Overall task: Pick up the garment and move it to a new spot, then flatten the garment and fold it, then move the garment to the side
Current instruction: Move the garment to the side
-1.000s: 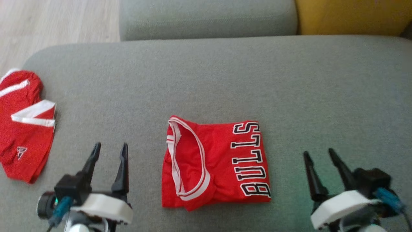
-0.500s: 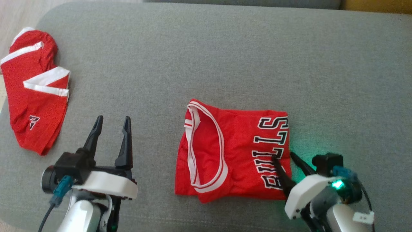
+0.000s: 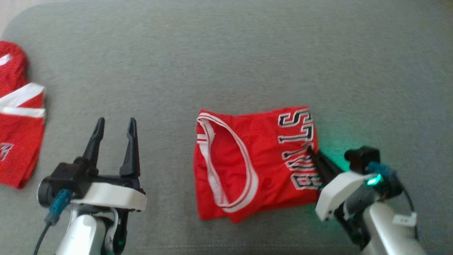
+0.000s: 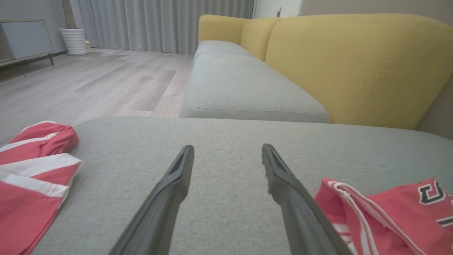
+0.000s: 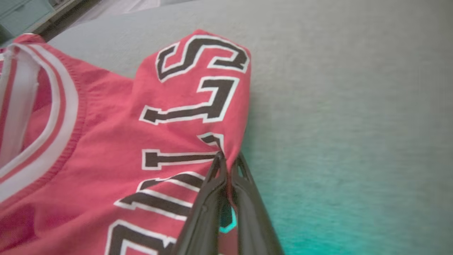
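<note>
So the red Bulls jersey (image 3: 247,166) is lying folded on the big grey cushion (image 3: 226,53), roughly in the middle and toward the robot's right. The white-trimmed neck opening faces the left side, and the black and white lettering runs down the right edge.

The right claw (image 3: 313,154) is at that right edge, pinched shut on the fabric about halfway down the letters. In the right wrist view the two fingers sit almost together at the hem (image 5: 228,157), with a bit of red cloth bunched up between them. The cloth there looks puckered and slightly lifted, and the rest of the jersey (image 5: 124,141) lies flat. A green light (image 3: 371,181) glows on that wrist and tints the cushion next to it.

The left claw (image 3: 115,124) is spread wide open with nothing in it, over bare cushion well apart from the jersey's left edge. From its own camera the fingers (image 4: 177,184) point out across the seat, with the jersey (image 4: 389,212) off to the lower right.

A second red garment (image 3: 17,134) with white stripes sits at the far left end of the cushion, also kind of folded. Behind the seat in the left wrist view there's a yellow backrest (image 4: 354,63) and a wooden floor (image 4: 106,81).
</note>
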Tool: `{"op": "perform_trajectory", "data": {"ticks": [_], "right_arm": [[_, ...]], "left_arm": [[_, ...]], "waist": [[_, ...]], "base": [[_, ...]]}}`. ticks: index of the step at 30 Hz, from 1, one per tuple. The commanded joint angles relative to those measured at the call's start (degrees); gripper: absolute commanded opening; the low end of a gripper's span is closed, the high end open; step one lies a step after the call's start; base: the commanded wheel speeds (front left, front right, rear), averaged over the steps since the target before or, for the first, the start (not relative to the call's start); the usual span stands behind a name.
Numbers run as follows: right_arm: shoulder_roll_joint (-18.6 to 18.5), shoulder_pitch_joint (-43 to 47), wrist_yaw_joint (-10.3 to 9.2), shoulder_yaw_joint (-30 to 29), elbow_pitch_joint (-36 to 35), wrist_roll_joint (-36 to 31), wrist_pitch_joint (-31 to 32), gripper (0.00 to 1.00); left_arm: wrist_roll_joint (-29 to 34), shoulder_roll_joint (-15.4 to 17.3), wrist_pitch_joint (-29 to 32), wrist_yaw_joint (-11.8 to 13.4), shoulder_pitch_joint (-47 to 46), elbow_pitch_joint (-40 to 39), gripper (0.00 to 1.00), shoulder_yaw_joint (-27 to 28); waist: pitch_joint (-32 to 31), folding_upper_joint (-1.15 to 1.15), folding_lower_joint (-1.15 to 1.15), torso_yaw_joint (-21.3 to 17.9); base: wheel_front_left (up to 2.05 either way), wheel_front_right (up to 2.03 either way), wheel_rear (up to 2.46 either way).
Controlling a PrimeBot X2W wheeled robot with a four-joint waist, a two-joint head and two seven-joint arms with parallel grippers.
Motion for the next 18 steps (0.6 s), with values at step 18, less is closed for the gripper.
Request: {"op": "perform_trajectory", "data": {"ticks": [18], "right_arm": [[-19.8,-19.3,0.37,-11.3,2.8,-1.0,4.3,0.00]], "left_arm": [[3.2,-0.6,-0.7,-4.5,-9.3,-2.0,1.00,1.5]], "waist": [[9.5,0.00,0.00,-12.4]], "base": [[0.00,0.00,0.00]]}}
